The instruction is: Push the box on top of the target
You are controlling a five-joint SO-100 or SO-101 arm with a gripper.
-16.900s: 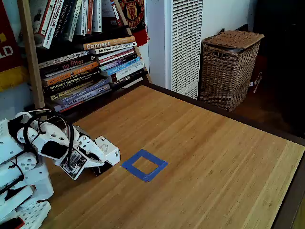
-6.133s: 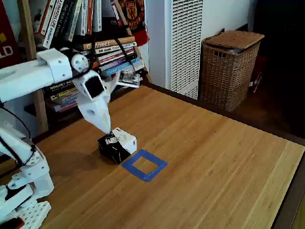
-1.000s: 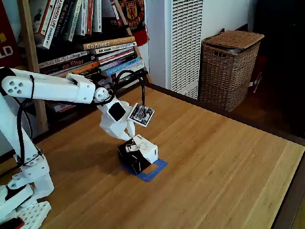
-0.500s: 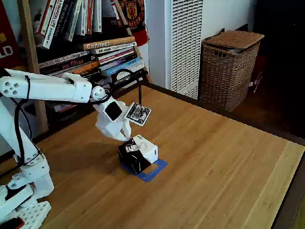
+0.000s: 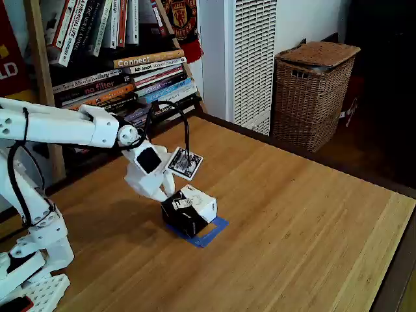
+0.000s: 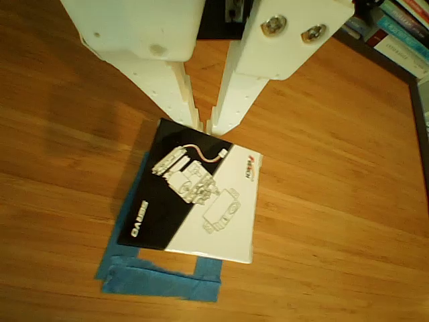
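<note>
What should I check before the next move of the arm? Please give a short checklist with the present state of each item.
1. The box covers the target: not ok; blue tape shows along two sides in the other view.
2. Box is upright on the table: ok.
3. The tool is at the box edge: ok; whether it touches, cannot tell.
4. Fingertips nearly together for pushing: ok.
5. Path beyond the target is bare wood: ok.

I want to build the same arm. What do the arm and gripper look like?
The arm is white plastic with black motor blocks, black cables looping over the wrist and a black-and-white printed tag. The gripper has two white tapered fingers with small holes and screws.
</note>
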